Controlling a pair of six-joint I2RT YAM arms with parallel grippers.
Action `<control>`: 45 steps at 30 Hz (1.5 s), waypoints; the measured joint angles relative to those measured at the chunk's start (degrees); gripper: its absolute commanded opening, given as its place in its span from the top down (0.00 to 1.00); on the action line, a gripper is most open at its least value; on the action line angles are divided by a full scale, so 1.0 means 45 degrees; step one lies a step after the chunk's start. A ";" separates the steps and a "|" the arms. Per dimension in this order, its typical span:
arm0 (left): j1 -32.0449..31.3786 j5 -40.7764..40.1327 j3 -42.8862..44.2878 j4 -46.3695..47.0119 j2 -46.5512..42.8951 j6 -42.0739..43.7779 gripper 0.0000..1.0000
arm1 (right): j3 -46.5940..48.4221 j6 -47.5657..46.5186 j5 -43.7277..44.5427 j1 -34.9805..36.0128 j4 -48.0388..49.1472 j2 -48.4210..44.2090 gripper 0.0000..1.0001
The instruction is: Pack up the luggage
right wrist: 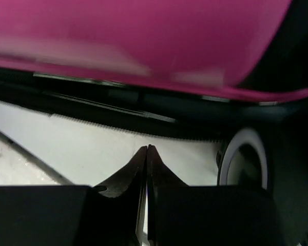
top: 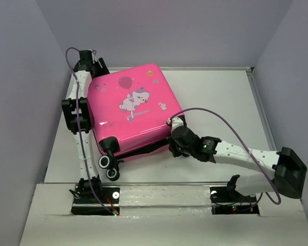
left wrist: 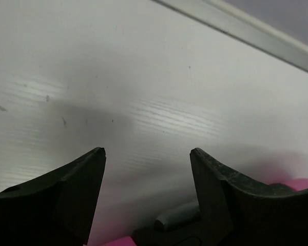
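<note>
**White table, pink luggage lying flat, one arm at each of two corners**

A white table (top: pixel 215 97) fills the space between plain grey walls (top: pixel 195 31), and both arm bases stand at its near edge.

Just beyond the left base, two black-and-white wheels (top: pixel 109 166) stick out from the near left corner of the luggage (top: pixel 131 110). The luggage lies flat on the left half of the table, turned a little, with its cartoon print facing up. Along its near edge a dark band with a zipper (top: pixel 143 150) runs between the pink shells.

The right arm reaches in low from the right, and a purple cable (top: pixel 236 130) arcs over it. The right gripper (top: pixel 173 139) is at the near right corner of the luggage. In the right wrist view its fingers are pressed together with nothing between them, the tips (right wrist: pixel 146 149) pointing at the zipper teeth (right wrist: pixel 118 130) under the pink shell (right wrist: pixel 143 41). A wheel (right wrist: pixel 244 164) is seen just to the right.

The left arm stretches along the left side of the luggage. The left gripper (top: pixel 96 67) is at the far left corner. In its wrist view the fingers (left wrist: pixel 82 179) stand apart and hold nothing. Between them is bare table (left wrist: pixel 143 77), and a bit of pink (left wrist: pixel 300 183) shows at the lower right.
</note>
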 measured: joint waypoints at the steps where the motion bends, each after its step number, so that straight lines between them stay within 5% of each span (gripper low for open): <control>1: -0.0097 0.0034 -0.0534 0.0117 -0.0039 0.0083 0.23 | 0.0228 -0.0063 0.0170 -0.0175 0.0175 0.0636 0.93; 6: -0.0214 0.0384 -0.4109 0.1467 -0.1802 0.0219 0.24 | 0.0952 -0.0413 -0.0136 -0.1515 0.0034 0.1608 0.93; 10: 0.0301 -0.1263 -0.9340 0.4362 -0.5270 -0.0015 0.23 | 0.1734 -0.1127 -0.0855 -0.3225 -0.0374 0.2118 0.93; 17: 0.1336 -0.3337 -1.6621 0.6601 -1.0652 -0.0627 0.22 | 0.6300 -0.1545 -0.1258 -0.6135 -0.1200 0.6003 0.92; 20: 0.1273 -0.3167 -1.8904 0.6601 -1.2896 -0.0758 0.22 | 0.9146 -0.1860 -0.1379 -0.7223 -0.1302 0.8344 0.83; 24: 0.0345 -0.2613 -2.1245 0.5615 -1.5926 -0.0685 0.22 | 1.4144 -0.2429 -0.1982 -0.8218 -0.0806 1.1871 0.44; 26: -0.0374 -0.2380 -2.2071 0.4639 -1.7199 -0.0714 0.22 | 1.5654 -0.2424 -0.2205 -0.8330 -0.0325 1.2857 0.35; 31: -0.2103 -0.1938 -2.3144 0.2497 -1.9598 -0.2312 0.22 | 1.6801 -0.2074 -0.2599 -0.8548 0.0228 1.3027 0.14; 36: -0.4469 -0.0253 -2.3193 0.3254 -2.0905 -0.3002 0.22 | 1.6417 -0.1928 -0.5178 -0.6975 -0.0068 1.0924 0.02; 39: -0.4789 0.0325 -2.3163 0.3876 -2.1604 -0.3215 0.22 | 1.6398 -0.2273 -0.6139 -0.5693 -0.0330 0.9748 0.08; 41: -0.4784 0.0491 -2.3076 0.4187 -2.1910 -0.3308 0.22 | 1.6398 -0.2540 -0.6494 -0.5226 -0.0627 0.9005 0.22; 42: -0.4784 0.0539 -2.3018 0.4303 -2.1983 -0.3327 0.22 | 1.6271 -0.2701 -0.6615 -0.5207 -0.0709 0.8592 0.31; 43: -0.4784 0.0583 -2.2930 0.4478 -2.2051 -0.3356 0.22 | 1.5718 -0.2880 -0.6698 -0.5338 -0.0729 0.7796 0.55; 45: -0.4784 0.0607 -2.2862 0.4726 -2.2158 -0.3385 0.22 | 1.3877 -0.3060 -0.6751 -0.5668 -0.0481 0.6091 0.84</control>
